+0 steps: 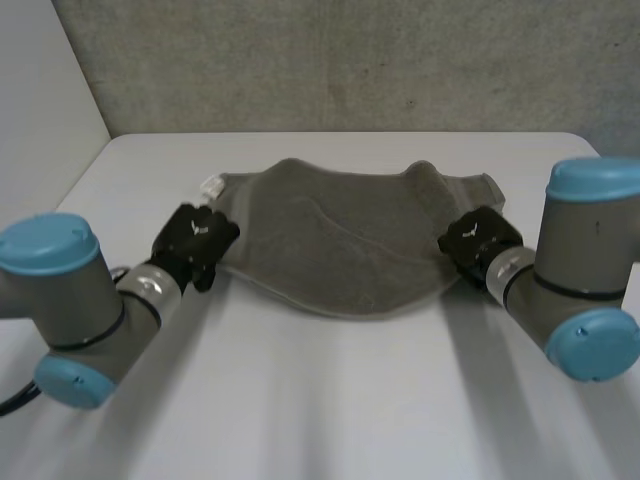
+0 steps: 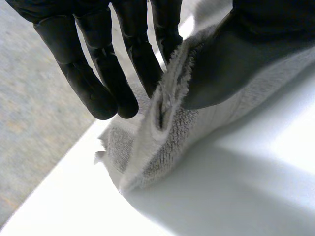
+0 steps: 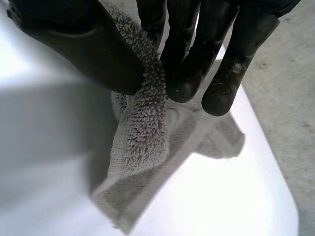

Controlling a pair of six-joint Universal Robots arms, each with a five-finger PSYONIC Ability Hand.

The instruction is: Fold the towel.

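In the head view a grey towel (image 1: 350,240) lies across the middle of the white table (image 1: 320,400), rumpled, with its near edge bowing toward the robot and a small white tag (image 1: 212,185) at its far left corner. The left hand (image 1: 195,243) is on the towel's left end and the right hand (image 1: 478,240) on its right end. In the left wrist view the left hand's thumb (image 2: 231,64) presses a doubled fold of the towel's edge against the nearest finger. The other fingers (image 2: 98,83) hang straight and slightly spread beside it, and the cloth drops from the pinch to the table. In the right wrist view the right hand's thumb (image 3: 93,49) and fingers (image 3: 189,69) are clamped on a bunched strip of towel, lifted off the tabletop, and the rest trails flat below.
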